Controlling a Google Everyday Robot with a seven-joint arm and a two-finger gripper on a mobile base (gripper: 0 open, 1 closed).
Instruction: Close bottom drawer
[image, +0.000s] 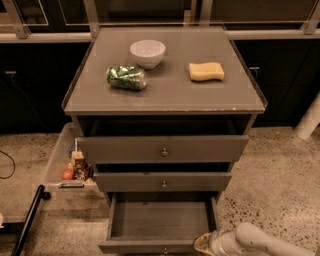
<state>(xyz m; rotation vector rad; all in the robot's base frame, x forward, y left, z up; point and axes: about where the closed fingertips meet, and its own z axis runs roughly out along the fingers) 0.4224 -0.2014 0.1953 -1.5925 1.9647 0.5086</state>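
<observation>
The grey three-drawer cabinet (165, 95) stands in the middle of the camera view. The bottom drawer (161, 220) is pulled far out and empty inside; its slim front panel lies at the lower edge, with its knob (164, 250) just in view. The middle drawer (163, 181) and top drawer (163, 149) stick out a little. My gripper (204, 244) on the white arm (260, 242) is at the bottom right, by the right end of the bottom drawer's front panel.
On the cabinet top are a white bowl (147, 52), a crumpled green can (126, 77) and a yellow sponge (206, 71). A clear bin (60, 165) with snacks sits on the floor at left. A black pole (27, 220) lies lower left. Dark cabinets stand behind.
</observation>
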